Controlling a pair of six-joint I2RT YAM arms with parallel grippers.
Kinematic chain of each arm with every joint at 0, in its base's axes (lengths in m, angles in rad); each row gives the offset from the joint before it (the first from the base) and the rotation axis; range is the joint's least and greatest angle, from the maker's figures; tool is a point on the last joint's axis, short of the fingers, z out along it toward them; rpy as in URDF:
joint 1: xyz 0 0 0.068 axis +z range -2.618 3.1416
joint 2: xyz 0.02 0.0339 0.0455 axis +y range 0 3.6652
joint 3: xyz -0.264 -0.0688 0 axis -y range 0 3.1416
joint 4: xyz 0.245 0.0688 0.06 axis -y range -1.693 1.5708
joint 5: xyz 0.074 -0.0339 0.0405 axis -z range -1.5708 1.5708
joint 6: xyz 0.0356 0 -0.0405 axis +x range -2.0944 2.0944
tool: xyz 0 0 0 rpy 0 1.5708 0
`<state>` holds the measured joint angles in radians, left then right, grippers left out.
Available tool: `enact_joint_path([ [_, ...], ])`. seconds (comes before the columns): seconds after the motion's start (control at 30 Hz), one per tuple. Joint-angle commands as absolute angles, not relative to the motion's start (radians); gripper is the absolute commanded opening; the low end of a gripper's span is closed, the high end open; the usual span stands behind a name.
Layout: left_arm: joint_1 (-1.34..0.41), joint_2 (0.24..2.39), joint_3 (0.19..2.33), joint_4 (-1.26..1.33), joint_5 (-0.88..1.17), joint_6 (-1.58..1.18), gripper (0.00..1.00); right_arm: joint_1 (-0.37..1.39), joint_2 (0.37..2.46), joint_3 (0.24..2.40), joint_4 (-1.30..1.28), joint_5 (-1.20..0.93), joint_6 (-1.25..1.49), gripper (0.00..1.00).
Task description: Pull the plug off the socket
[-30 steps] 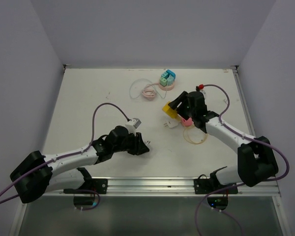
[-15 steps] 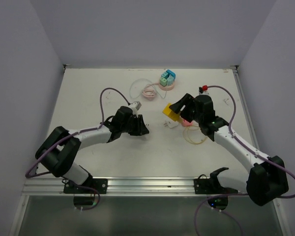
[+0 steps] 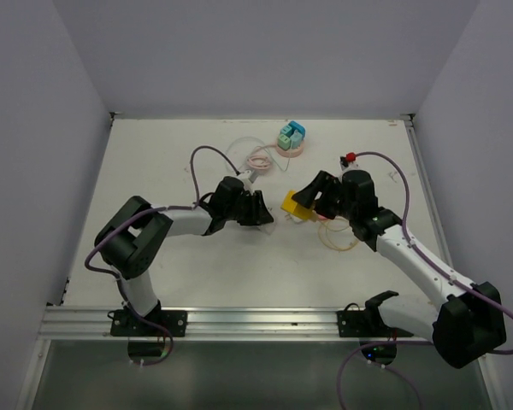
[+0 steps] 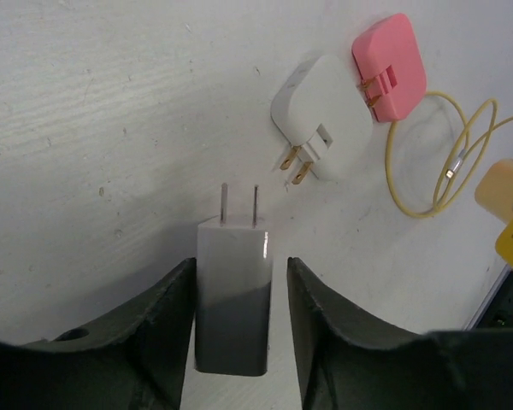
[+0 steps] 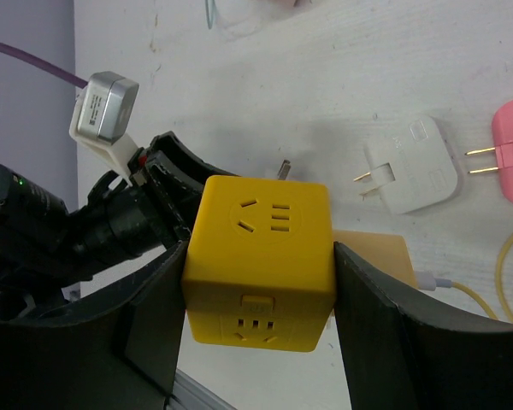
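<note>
Two parts stand separated: right pincer [image 5: 261, 320] grips the yellow socket [image 5: 258, 248], left pincer [image 4: 239, 295] sits slack around the plug [image 4: 232, 252]; next, withdraw.

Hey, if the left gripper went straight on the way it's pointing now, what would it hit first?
Only the white plug lying inside the left gripper, prongs forward. Past it the line looks like bare table. The white adapter sits slightly right of that line, though depth is hard to judge.

You see a glossy white plastic plug [image 4: 232, 290] with bare metal prongs [image 4: 224, 205] at lower centre, a smooth yellow plastic socket [image 5: 261, 256], and a matt, scuffed white table [image 4: 85, 128].
</note>
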<state>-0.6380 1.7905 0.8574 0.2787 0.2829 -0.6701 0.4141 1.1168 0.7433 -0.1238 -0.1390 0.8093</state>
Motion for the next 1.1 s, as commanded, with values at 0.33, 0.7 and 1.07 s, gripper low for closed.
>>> enact_joint_path([
  [0.33,-0.632,1.614,0.735,0.284,0.178,-0.631,0.87,0.42,1.157,0.776,-0.155,-0.291,0.692,0.0],
  [0.7,-0.634,1.283,0.644,0.198,0.279,-0.613,1.0,0.44,1.201,0.842,-0.207,-0.301,0.673,0.0],
  [1.07,-0.785,1.264,0.684,0.253,0.215,-0.698,1.0,0.508,1.236,0.89,-0.209,-0.282,0.704,0.0],
])
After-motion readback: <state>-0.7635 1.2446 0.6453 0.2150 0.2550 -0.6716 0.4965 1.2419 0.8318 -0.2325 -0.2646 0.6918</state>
